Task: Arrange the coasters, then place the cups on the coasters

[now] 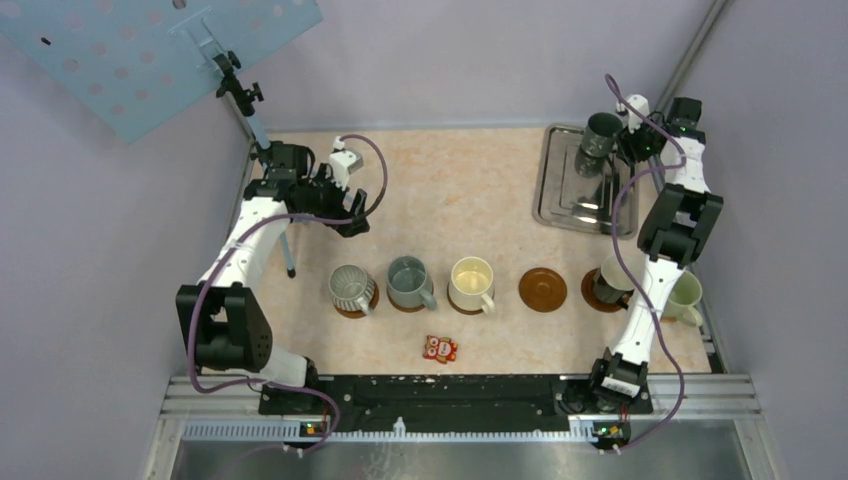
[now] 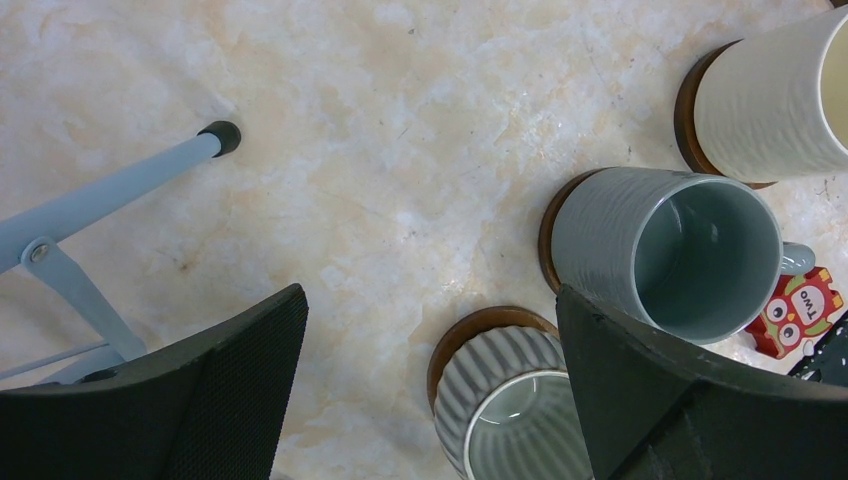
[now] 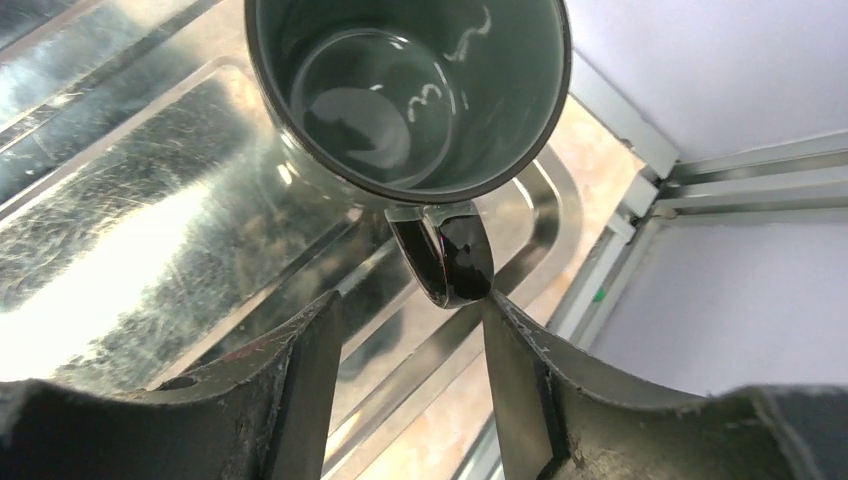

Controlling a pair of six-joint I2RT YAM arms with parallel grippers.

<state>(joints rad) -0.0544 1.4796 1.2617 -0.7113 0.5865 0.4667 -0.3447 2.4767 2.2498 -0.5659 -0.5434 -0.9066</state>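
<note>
Three cups stand on coasters in a row: ribbed grey [image 1: 352, 288], blue-grey [image 1: 408, 282] and cream [image 1: 472, 284]. To their right lies a bare coaster [image 1: 543, 290]. Past it, another coaster [image 1: 590, 291] carries a dark cup [image 1: 608, 280], half hidden by my right arm. A pale green cup [image 1: 686, 298] stands on a coaster beyond that arm. A dark green cup [image 3: 410, 90] stands on the metal tray [image 3: 130, 230]. My right gripper [image 3: 408, 305] is open, and the cup's handle [image 3: 450, 262] sits at its fingertips, touching the right one. My left gripper [image 1: 345, 215] hangs open over bare table.
A red-and-white packet [image 1: 440, 348] lies in front of the row. A tripod leg [image 1: 288, 255] stands at the left by my left arm, under a blue perforated board [image 1: 150, 50]. The tray [image 1: 560, 215] sits at the back right, close to the wall frame.
</note>
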